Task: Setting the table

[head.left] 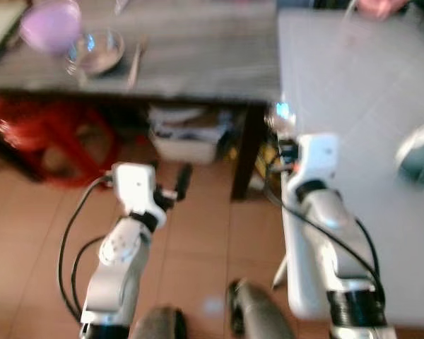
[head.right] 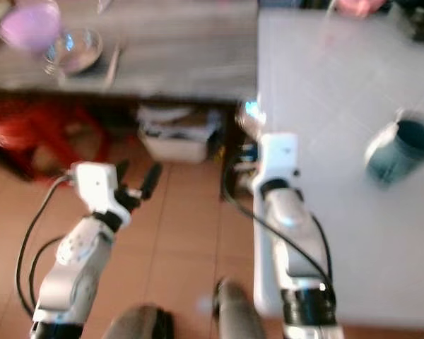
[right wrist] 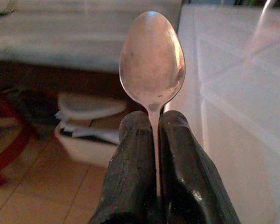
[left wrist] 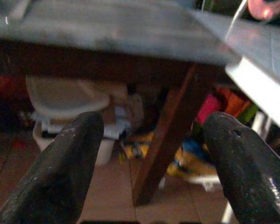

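Note:
My right gripper is shut on the handle of a metal spoon, whose bowl points up and forward. In the eye views the spoon hovers by the left edge of the white table. My left gripper is open and holds nothing, out over the tile floor in front of the dark wooden table. On that table stand a purple bowl and a metal bowl, with a utensil beside them. A teal mug sits on the white table.
Under the dark table are a red stool, a white bin and the table's leg. A shiny pink object shows at the far edge of the white table. Colourful clutter lies on the floor behind the leg.

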### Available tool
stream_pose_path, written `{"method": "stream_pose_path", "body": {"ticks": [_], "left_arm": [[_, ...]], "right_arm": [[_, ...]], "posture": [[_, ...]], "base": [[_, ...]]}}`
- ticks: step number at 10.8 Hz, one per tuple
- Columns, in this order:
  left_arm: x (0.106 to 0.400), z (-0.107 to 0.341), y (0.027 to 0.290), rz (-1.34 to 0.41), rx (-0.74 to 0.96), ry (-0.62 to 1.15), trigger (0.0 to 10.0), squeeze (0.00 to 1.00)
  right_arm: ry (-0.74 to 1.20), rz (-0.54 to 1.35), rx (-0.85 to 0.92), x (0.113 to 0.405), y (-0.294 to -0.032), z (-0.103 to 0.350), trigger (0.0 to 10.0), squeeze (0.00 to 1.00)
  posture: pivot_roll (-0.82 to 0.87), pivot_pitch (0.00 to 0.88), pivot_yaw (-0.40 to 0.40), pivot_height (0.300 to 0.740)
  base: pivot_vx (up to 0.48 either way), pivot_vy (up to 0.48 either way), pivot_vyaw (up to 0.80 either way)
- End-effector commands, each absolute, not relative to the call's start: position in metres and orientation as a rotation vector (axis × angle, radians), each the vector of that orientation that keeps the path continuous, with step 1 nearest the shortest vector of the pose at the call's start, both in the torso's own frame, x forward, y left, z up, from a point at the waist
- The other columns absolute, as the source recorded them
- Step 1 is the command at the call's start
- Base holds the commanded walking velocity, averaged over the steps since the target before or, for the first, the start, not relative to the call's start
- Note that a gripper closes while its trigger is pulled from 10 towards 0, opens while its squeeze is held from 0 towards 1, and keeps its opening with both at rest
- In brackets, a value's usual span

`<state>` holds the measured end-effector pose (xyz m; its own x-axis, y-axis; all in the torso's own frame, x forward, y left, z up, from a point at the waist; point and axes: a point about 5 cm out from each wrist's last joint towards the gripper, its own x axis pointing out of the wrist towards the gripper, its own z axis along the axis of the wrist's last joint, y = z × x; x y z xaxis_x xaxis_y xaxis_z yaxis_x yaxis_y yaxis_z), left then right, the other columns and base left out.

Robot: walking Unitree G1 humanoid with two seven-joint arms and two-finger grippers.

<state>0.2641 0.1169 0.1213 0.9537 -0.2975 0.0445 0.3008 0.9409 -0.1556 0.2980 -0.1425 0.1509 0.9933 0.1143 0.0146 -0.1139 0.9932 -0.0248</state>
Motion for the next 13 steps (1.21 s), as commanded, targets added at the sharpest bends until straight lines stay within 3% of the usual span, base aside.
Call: {"method": "stream_pose_path", "body": {"ticks": [1,2,3,7,11,13], "left_arm": [[0.2625,0.1189,0.1257,-0.279,-0.141,-0.015,10.0,0.0],[0.2647,0.12,0.1265,-0.276,-0.141,-0.02,10.0,0.0],[0.2654,0.1203,0.1273,-0.272,-0.138,-0.024,10.0,0.0],[0.2646,0.1219,0.1243,-0.283,-0.1,-0.044,10.0,0.0],[0.2641,0.1238,0.1247,-0.284,-0.12,-0.053,10.0,0.0],[0.2607,0.1257,0.1264,-0.278,-0.122,-0.071,10.0,0.0]], "right_arm": [[-0.031,0.133,-0.014,0.2967,-0.1355,0.1524,0.0,0.0],[-0.033,0.135,-0.012,0.2962,-0.1355,0.1521,2.6,0.0],[-0.033,0.137,-0.016,0.2962,-0.1353,0.152,10.0,0.0],[-0.04,0.142,-0.022,0.2969,-0.1344,0.153,10.0,0.0],[-0.053,0.129,-0.024,0.2982,-0.1342,0.155,10.0,0.0],[-0.065,0.118,-0.031,0.2988,-0.1351,0.1563,10.0,0.0]], "posture": [[-0.07,0.2,0.02,0.74],[-0.07,0.199,0.019,0.74],[-0.07,0.199,0.02,0.74],[-0.07,0.201,0.024,0.74],[-0.07,0.205,0.026,0.74],[-0.06,0.206,0.023,0.74]], "base": [[0.401,0.259,0.0],[0.319,0.36,0.0],[0.3,0.375,0.0],[0.317,0.357,0.0],[0.415,0.0,0.0],[0.0,0.0,0.0]]}}
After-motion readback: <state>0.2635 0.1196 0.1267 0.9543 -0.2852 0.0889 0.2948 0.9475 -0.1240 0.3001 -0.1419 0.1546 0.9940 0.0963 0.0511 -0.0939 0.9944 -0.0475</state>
